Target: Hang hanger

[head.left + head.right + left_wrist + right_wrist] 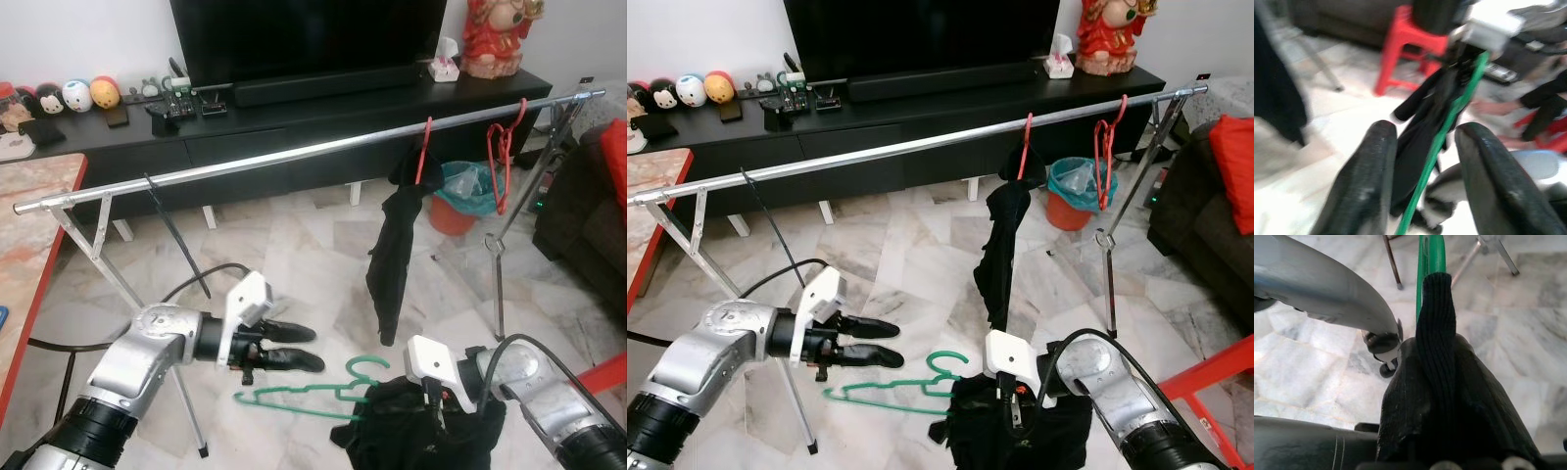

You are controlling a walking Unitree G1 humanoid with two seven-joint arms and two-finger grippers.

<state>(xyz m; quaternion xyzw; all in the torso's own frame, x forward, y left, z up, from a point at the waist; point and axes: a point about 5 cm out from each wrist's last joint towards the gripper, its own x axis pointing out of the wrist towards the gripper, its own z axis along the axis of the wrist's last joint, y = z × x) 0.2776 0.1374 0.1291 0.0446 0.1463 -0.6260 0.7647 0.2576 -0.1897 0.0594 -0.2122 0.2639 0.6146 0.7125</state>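
A green hanger (294,393) hangs low in front of me with a black garment (421,436) bunched on its right end. My right gripper (1436,396) is buried in that fabric, shut on the hanger's covered end. My left gripper (306,347) is open just above the hanger's bare left arm. In the left wrist view the green hanger bar (1436,156) runs between the spread fingers (1369,181). The silver rail (294,155) crosses above and carries a red hanger (424,147) with black clothing (392,257), an empty red hanger (503,162) and a thin black hanger (168,227).
The rack's legs (98,250) stand left and right of me. Behind it are a black TV console (294,132) and an orange bin (453,211). A dark sofa (588,211) is on the right, a red stool (602,372) lower right, a red-edged table (39,255) on the left.
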